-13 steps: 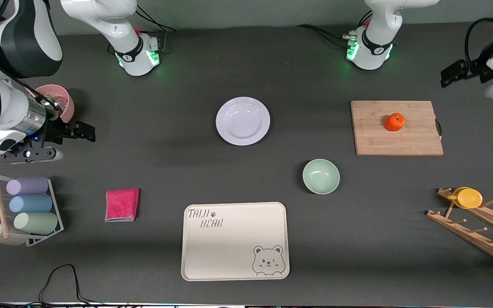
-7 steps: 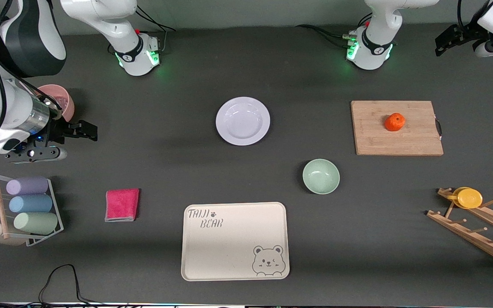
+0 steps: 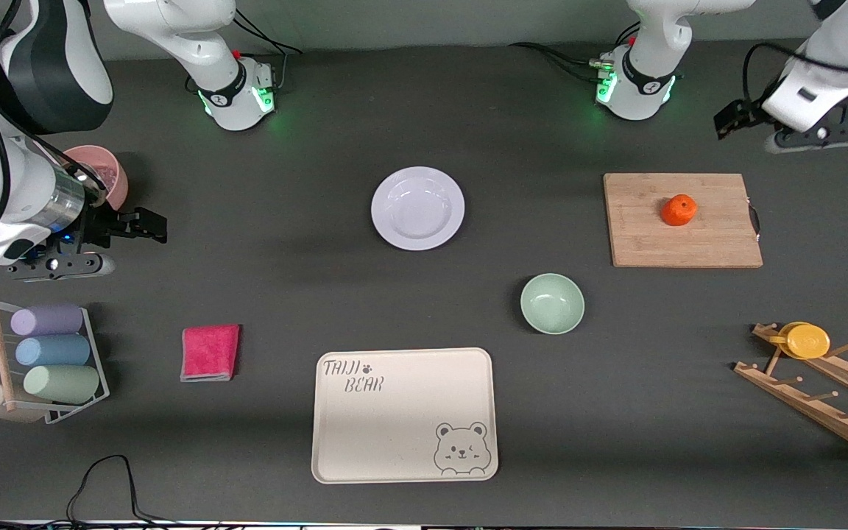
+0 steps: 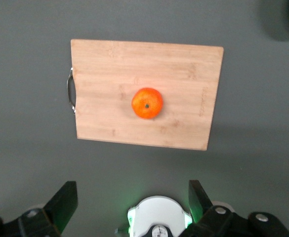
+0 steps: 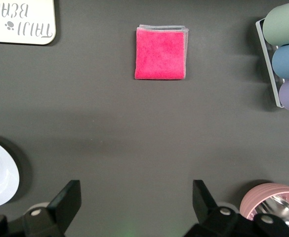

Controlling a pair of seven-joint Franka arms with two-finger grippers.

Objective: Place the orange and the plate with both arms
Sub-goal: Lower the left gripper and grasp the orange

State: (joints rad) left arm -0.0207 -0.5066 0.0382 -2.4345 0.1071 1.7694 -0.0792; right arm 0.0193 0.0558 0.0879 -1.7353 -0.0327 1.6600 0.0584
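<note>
Left gripper point(image 3: 726, 121) swung in near board point(image 3: 682, 221) with orange point(image 3: 679, 210), right gripper point(image 3: 146, 225) waiting, both jaws wide, empty.

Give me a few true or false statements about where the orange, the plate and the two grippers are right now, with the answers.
1. The orange sits on the wooden cutting board. True.
2. The plate rests on the bear tray. False: it lies on the bare table, farther from the front camera than the tray.
3. The left gripper holds the orange. False: its fingers are open and empty, off the board's edge.
4. The right gripper is open, beside the pink bowl. True.
5. The green bowl contains the orange. False: it is empty.
</note>
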